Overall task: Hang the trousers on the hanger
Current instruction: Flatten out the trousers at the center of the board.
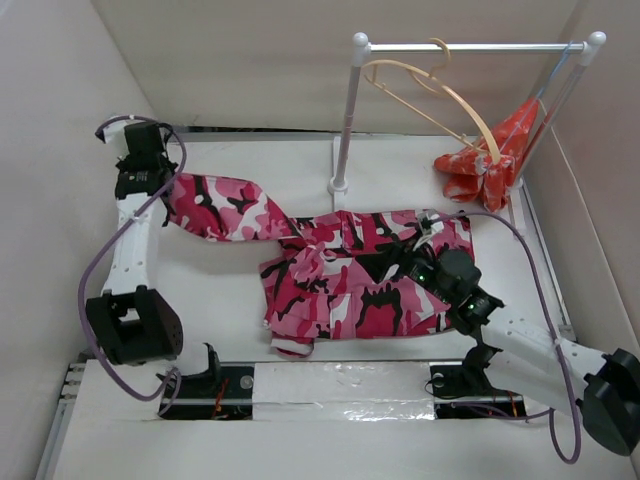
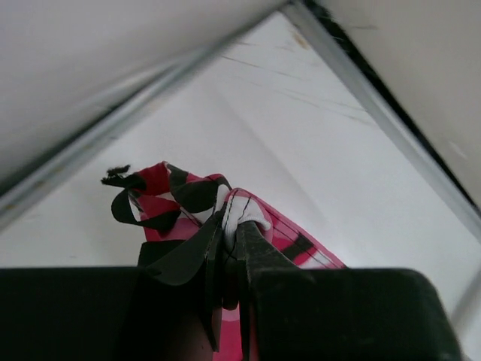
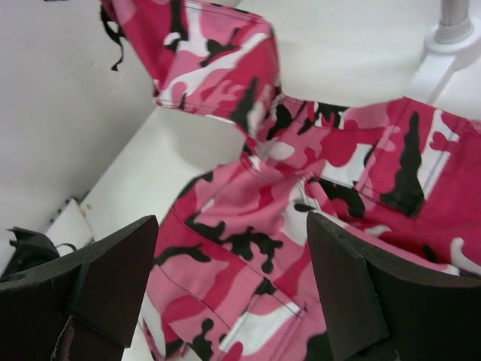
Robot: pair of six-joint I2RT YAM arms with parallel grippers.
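The camouflage trousers [image 1: 350, 275] lie spread on the table's middle, one leg stretched to the far left. My left gripper [image 1: 160, 190] is shut on that leg's end, and the pinched cloth [image 2: 225, 207] shows between its fingers. My right gripper [image 1: 425, 262] is open and empty well above the trousers' right part [image 3: 248, 248]. The pale wooden hanger [image 1: 440, 95] hangs tilted on the white rail at the back right, apart from both grippers.
The white rail with ball-topped posts [image 1: 470, 46] stands at the back; its left post base [image 1: 338, 184] is near the trousers. A red-orange cloth [image 1: 490, 160] hangs at the rail's right end. White walls close in left, back and right.
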